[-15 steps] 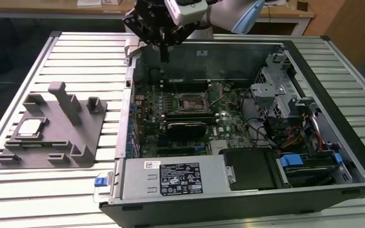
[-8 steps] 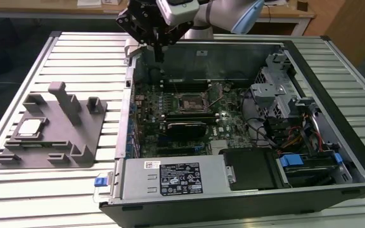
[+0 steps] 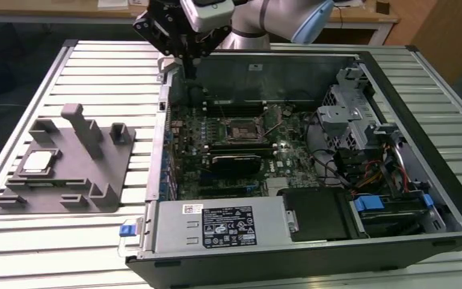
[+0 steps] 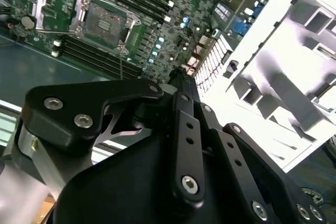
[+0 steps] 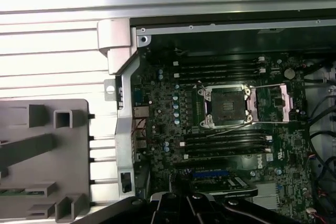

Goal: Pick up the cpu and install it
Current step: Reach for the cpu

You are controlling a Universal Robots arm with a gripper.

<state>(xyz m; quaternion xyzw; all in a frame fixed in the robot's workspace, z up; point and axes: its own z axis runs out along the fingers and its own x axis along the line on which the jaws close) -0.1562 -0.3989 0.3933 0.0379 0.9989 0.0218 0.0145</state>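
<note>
Hanging over the rear wall of the one open computer case [image 3: 295, 72], the single gripper [image 3: 189, 71] has its fingers drawn narrow together with nothing between them. One cpu [image 3: 38, 161] lies flat on the one grey fixture [image 3: 94, 180] on the bench [image 3: 103, 66], well apart from the gripper toward the exterior view's left, while one open socket [image 5: 227, 106] sits nearer, below it. In the first wrist view the fixture is cut off at the picture's edge, and in the second wrist view the gripper's links hide part of the motherboard [image 4: 152, 35].
</note>
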